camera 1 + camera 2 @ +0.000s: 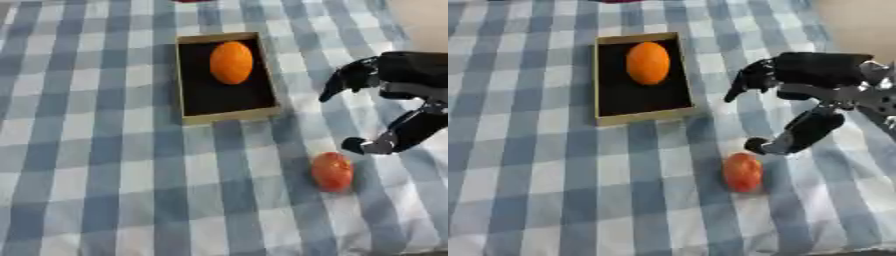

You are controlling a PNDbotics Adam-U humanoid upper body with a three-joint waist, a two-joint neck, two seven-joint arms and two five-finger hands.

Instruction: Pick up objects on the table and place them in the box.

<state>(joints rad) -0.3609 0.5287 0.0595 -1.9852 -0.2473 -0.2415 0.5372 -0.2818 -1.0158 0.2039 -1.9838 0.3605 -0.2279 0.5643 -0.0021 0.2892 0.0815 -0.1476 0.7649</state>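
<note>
While an orange (231, 62) already lies in the box (185, 95), the right robot hand (798, 100) hovers open, holding nothing; the red fruit (743, 171), apparently round, sits just beside it at seven o'clock on the surface (96, 175).

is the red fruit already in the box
No, the red fruit lies on the checked cloth outside the box; only the orange is inside.

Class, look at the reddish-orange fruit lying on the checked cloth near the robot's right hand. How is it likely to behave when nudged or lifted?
The reddish-orange fruit looks round and ball-shaped, so a nudge would probably roll it across the checked cloth. Its smooth skin may slip between fingers. The right hand, open above it, would likely need to wrap around it.
</note>
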